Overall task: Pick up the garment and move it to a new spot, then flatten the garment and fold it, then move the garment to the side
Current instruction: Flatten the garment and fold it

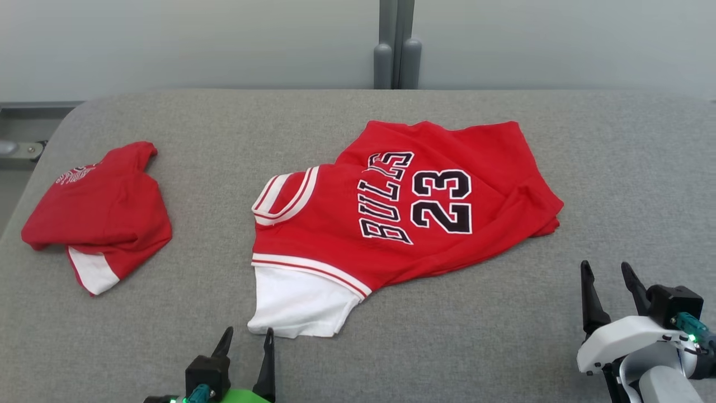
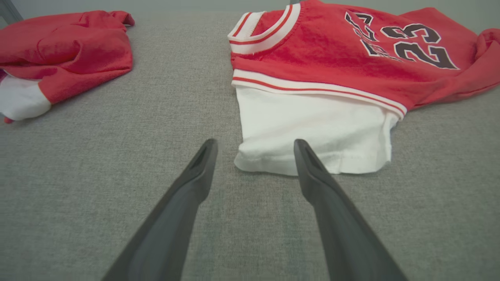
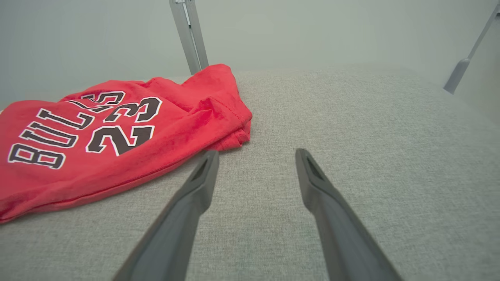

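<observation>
A red garment [image 1: 335, 224] with "BULLS 23" in black letters lies partly folded and rumpled in the middle of the grey table [image 1: 503, 347]. Its white sleeve [image 1: 296, 302] points toward me. My left gripper [image 1: 248, 333] is open just short of that sleeve's hem, and the left wrist view shows the left gripper [image 2: 254, 142] open with the white sleeve [image 2: 312, 125] just past the fingertips. My right gripper [image 1: 605, 266] is open over bare cloth, right of and below the garment's right edge. In the right wrist view the right gripper [image 3: 256, 152] stands beside the garment [image 3: 187, 121], apart from it.
A second red garment [image 1: 106, 212] with a white sleeve lies bunched at the table's left, also seen as the second red garment [image 2: 70, 50] in the left wrist view. A grey post [image 1: 396, 45] rises behind the table's far edge. Bare grey cloth spreads to the right.
</observation>
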{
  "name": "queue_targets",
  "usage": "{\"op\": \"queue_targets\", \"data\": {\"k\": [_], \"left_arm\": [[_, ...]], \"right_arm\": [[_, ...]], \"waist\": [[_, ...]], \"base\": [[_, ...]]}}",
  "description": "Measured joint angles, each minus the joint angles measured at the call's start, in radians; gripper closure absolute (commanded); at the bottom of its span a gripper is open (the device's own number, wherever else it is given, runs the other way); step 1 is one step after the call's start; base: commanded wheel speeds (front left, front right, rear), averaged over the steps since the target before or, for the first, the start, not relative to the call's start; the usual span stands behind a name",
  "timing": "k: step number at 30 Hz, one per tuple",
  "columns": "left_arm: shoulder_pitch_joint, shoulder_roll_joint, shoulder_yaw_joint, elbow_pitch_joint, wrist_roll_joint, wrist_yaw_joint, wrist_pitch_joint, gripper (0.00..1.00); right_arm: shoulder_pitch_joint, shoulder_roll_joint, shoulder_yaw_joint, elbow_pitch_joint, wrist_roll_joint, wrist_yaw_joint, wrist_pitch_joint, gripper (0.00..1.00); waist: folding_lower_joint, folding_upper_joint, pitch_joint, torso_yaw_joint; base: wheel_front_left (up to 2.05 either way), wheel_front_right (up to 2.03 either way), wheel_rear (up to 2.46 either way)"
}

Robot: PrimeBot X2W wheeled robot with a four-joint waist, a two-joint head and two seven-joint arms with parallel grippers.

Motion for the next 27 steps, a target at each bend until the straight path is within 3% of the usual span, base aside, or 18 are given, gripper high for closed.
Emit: {"op": "queue_targets", "data": {"k": [11, 27], "left_arm": [[0.035, 0.000, 0.045, 0.008, 0.008, -0.010, 0.000, 0.00], [-0.001, 0.000, 0.055, 0.024, -0.010, -0.010, 0.000, 0.00]], "right_arm": [[0.045, 0.009, 0.002, -0.023, -0.014, 0.000, 0.000, 0.00], [0.023, 0.000, 0.005, -0.048, -0.012, 0.000, 0.000, 0.00]], "waist": [[0.0000, 0.0000, -0.039, -0.060], [0.0000, 0.0000, 0.037, -0.076]], "base": [[0.00, 0.00, 0.00], [0.00, 0.00, 0.00]]}}
